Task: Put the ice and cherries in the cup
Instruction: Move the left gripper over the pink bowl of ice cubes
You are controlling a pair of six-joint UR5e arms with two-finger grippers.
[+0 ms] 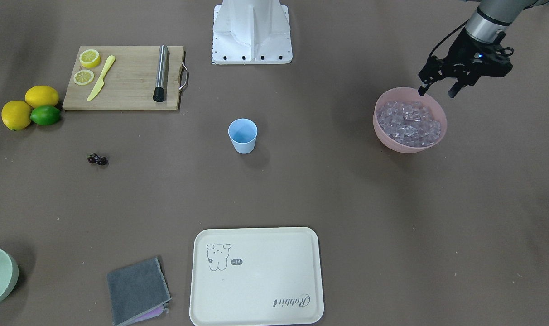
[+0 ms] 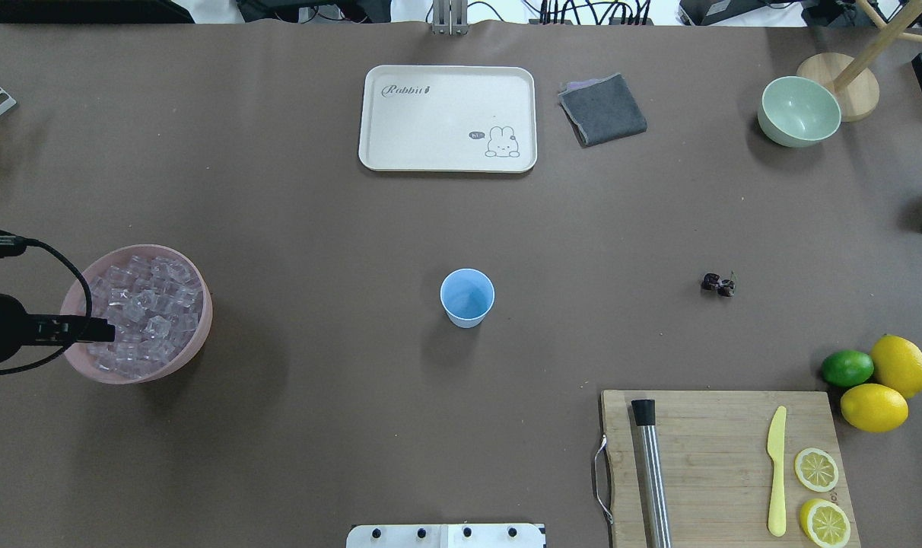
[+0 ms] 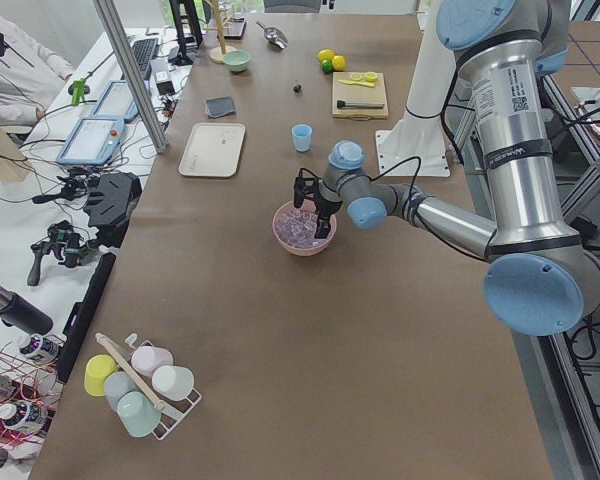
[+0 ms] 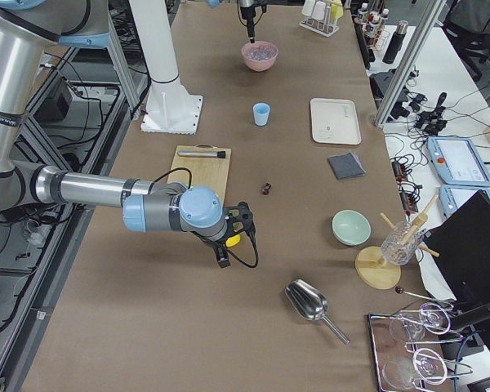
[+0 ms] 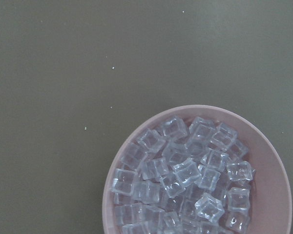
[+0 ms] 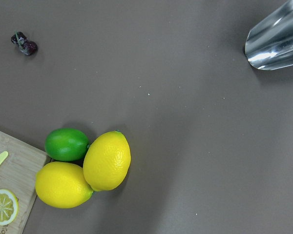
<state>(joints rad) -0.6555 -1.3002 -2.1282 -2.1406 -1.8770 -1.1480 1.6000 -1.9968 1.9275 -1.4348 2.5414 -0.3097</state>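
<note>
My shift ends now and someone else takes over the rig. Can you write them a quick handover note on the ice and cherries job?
Left pincer: open, empty, poised over the rim of the pink bowl.
Right pincer: seen only from the side, above the lemons; open or shut cannot be told.
Ice: heaped in the pink bowl. Cherries: on the bare table. Cup: upright mid-table, empty.
Done: nothing yet.
Left: ice and cherries into the cup.

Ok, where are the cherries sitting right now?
In the overhead view the cherries lie in the right half, well to the right of the cup and farther from the robot than the cutting board, touching neither.
</note>
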